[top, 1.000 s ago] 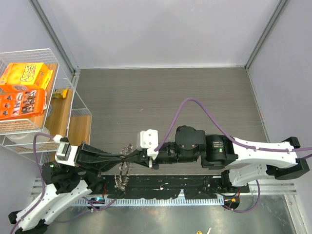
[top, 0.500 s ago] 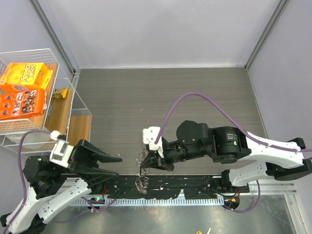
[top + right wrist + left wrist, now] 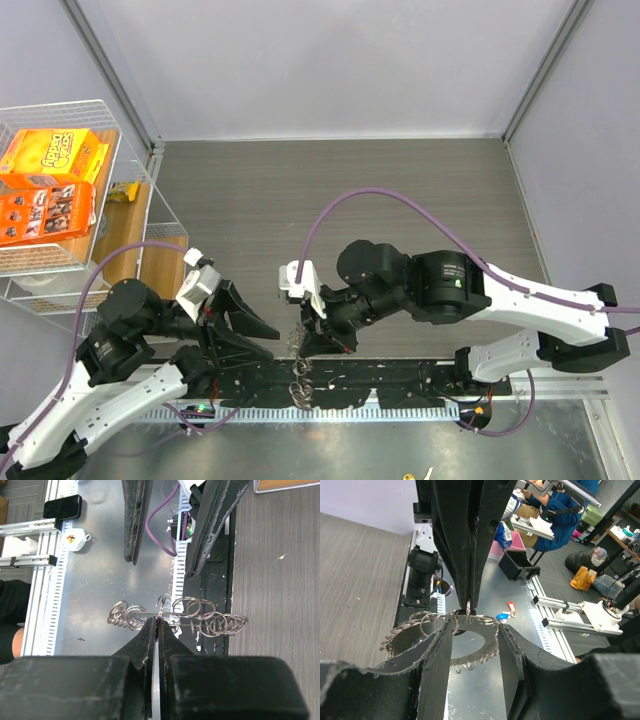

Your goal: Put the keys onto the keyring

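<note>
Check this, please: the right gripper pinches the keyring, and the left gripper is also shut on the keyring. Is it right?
No. The left gripper is open, its fingers spread apart and not clamping the keyring; the left wrist view shows it. The right gripper does pinch the keyring.

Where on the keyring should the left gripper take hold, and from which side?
Probably the wire of the keyring just beside the shut right gripper, the open left gripper coming level from its own side: rings and keys bunch toward both ends, leaving that stretch barest.
</note>
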Tool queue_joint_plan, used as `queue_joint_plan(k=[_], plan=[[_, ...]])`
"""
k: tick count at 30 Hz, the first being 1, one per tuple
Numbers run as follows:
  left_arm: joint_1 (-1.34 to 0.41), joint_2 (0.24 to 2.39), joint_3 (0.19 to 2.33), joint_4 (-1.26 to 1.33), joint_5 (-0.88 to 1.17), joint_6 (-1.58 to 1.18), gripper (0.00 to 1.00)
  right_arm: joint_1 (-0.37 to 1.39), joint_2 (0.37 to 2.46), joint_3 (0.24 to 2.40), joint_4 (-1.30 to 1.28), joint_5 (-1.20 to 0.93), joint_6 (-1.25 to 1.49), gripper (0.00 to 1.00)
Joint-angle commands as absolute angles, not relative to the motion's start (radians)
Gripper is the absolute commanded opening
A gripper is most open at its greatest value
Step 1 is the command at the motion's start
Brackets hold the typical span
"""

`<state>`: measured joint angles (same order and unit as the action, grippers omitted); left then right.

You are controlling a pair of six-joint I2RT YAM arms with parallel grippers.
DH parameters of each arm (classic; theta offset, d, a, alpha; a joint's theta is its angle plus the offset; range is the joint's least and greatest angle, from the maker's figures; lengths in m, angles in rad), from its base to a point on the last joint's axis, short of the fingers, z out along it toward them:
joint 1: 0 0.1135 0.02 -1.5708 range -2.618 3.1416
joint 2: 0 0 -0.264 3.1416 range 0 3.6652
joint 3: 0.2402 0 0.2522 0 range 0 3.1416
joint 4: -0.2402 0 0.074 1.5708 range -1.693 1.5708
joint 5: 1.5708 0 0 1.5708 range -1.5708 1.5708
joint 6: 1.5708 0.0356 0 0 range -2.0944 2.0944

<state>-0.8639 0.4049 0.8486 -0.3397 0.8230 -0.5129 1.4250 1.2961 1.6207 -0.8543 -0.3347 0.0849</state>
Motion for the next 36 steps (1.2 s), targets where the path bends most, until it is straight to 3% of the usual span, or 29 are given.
queue_joint_plan(k=[1, 19, 31, 36], plan=[[-0.865, 0.422, 0.879, -0.374, 0.859, -0.494, 0.46, 1.408, 1.322, 1.669, -0.836, -0.393, 0.117, 0.05], [-0.865, 0.44, 0.85, -0.431, 0.874, -0.457, 0.38, 1.371, 1.413, 1.752, -0.844, -0.439, 0.117, 0.05], [-0.865, 0.451, 0.842, -0.448, 0.882, -0.431, 0.23, 1.368, 1.448, 1.789, -0.853, -0.431, 0.106, 0.05], [-0.865, 0.466, 0.841, -0.466, 0.885, -0.416, 0.07, 1.368, 1.448, 1.792, -0.85, -0.426, 0.103, 0.06]])
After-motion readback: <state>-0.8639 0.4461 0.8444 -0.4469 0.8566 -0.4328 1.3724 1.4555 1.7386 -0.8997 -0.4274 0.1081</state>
